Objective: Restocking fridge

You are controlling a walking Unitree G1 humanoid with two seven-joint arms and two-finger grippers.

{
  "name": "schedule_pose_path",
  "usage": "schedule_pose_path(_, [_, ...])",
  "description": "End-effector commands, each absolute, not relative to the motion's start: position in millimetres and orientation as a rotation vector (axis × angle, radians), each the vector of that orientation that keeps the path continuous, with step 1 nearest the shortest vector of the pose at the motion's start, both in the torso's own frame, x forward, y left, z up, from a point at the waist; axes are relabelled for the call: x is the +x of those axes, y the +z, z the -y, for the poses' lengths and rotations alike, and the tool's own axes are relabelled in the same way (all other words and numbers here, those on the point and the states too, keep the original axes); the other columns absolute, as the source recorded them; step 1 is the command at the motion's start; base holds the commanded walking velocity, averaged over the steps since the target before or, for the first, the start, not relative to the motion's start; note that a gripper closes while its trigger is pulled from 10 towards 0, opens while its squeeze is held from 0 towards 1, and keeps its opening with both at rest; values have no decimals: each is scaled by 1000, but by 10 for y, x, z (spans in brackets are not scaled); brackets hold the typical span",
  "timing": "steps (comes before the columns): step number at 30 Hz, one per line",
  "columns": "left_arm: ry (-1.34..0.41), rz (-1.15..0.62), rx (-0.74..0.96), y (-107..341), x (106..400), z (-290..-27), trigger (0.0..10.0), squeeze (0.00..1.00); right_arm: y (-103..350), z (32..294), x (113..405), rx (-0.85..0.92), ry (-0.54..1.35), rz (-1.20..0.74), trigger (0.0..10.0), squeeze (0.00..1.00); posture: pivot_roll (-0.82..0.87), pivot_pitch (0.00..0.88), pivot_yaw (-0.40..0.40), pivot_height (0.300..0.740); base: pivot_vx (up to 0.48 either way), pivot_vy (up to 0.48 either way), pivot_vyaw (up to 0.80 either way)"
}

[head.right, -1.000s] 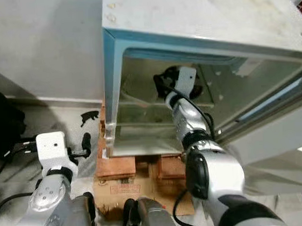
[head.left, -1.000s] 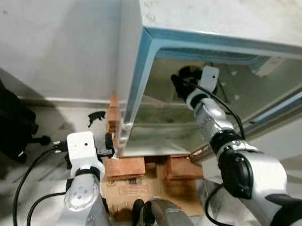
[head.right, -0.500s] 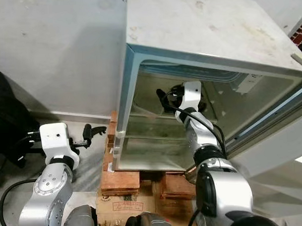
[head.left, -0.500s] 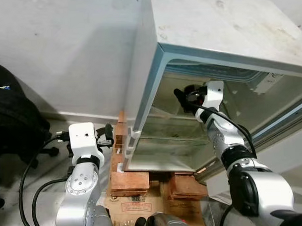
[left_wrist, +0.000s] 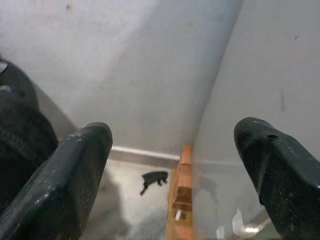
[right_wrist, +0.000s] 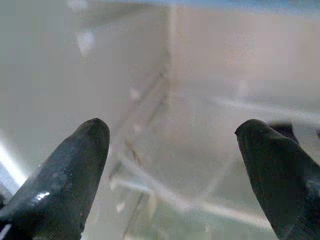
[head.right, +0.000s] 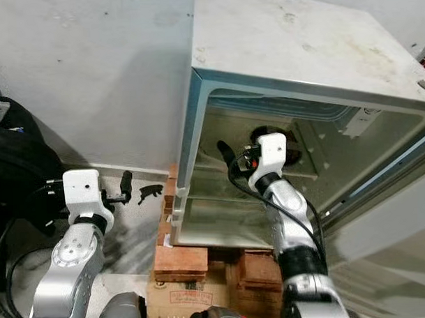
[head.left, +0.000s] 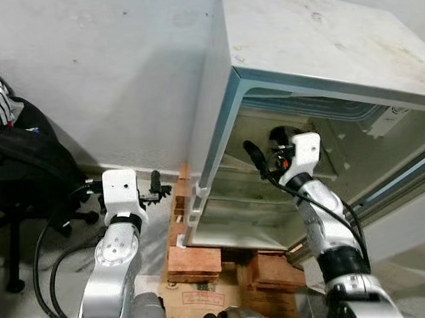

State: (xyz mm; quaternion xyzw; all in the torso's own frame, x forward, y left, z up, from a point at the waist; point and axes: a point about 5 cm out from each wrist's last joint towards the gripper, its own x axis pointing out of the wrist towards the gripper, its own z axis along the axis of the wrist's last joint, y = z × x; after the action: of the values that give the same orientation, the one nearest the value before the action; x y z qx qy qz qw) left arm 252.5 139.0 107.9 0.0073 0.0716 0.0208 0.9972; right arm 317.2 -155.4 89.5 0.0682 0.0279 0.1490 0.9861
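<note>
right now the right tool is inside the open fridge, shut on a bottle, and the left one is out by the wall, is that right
Not quite. The right tool is inside the open fridge, but the right wrist view shows its fingers spread apart and holding nothing. The left tool is outside by the wall, as you said.

Small white fridge (head.left: pixel 313 37), door open, raised on bricks (head.left: pixel 195 261)

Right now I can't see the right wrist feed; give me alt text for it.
The right gripper is open, its two black fingers spread wide with nothing between them, facing the pale inside of the open fridge. A clear shelf crosses below, blurred.
</note>
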Motion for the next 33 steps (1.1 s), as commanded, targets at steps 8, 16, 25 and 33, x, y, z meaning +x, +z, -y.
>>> schedule_pose_path(8, [-18, -135, 29, 1061, 2593, -1297, 10000, 0, 881, 1705, 2979, 175, 149, -98, 10000, 0, 81, 0, -104, 740, -158, -96, 0])
schedule_pose_path(16, [-26, -124, 29, 1074, 2611, -1279, 10000, 0, 973, 1665, 3076, 174, 151, -95, 10000, 0, 89, 0, -110, 740, -60, -256, 0])
schedule_pose_path(25, [-71, -85, 5, 1111, 2590, -1280, 10000, 0, 977, 1653, 3074, 176, 133, -110, 10000, 0, 93, 0, -108, 740, 0, 0, -243])
schedule_pose_path(33, [-50, -91, 7, 1106, 2622, -1264, 10000, 0, 925, 1648, 3052, 181, 142, -147, 10000, 0, 87, 0, -98, 740, 0, -416, -575])
